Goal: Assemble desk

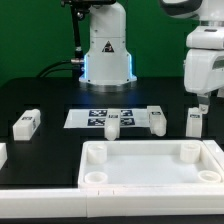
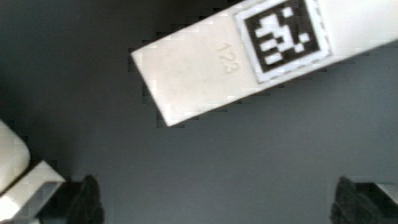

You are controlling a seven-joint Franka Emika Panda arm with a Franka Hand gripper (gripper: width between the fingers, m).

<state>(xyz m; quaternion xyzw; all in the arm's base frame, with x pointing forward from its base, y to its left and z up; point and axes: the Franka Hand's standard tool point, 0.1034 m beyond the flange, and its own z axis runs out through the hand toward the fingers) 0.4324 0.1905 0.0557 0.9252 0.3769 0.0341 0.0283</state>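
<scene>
The black desk (image 1: 40, 98) carries every loose part.

Biggest of the parts is the panel (image 1: 150, 168), one only, lying flat at the front of the exterior view with its rim up. Two round sockets (image 1: 95, 153) show clearly at its far corners, and lumps at the near corners look like two more. It seems to be hollow white plastic: stiff and light, but smooth enough to slide on the desk if pushed. The rim wall is probably the only place narrow enough to pinch, since the face is too wide.

Behind it lies the one marker board (image 1: 80, 118), flat, and not a part to lift.

I count four legs (image 1: 27, 122). That one lies toward the exterior view's left. A second (image 1: 112, 127) and a third (image 1: 158, 120) stand at the marker board, and a fourth (image 1: 194, 122) is at the exterior view's right. A white scrap cut off by the left edge cannot be identified. The legs look short, rigid, light and slick. A sensible hold would be across the two long flat sides near the middle, squarely, so the bar does not twist or squirt out.

The tool (image 1: 201, 98) hangs just above the fourth leg without touching it. In the wrist view the tool (image 2: 222, 200) has its jaws spread wide with nothing between them, and a tagged leg (image 2: 214, 70) lies below, apart from both fingers.
</scene>
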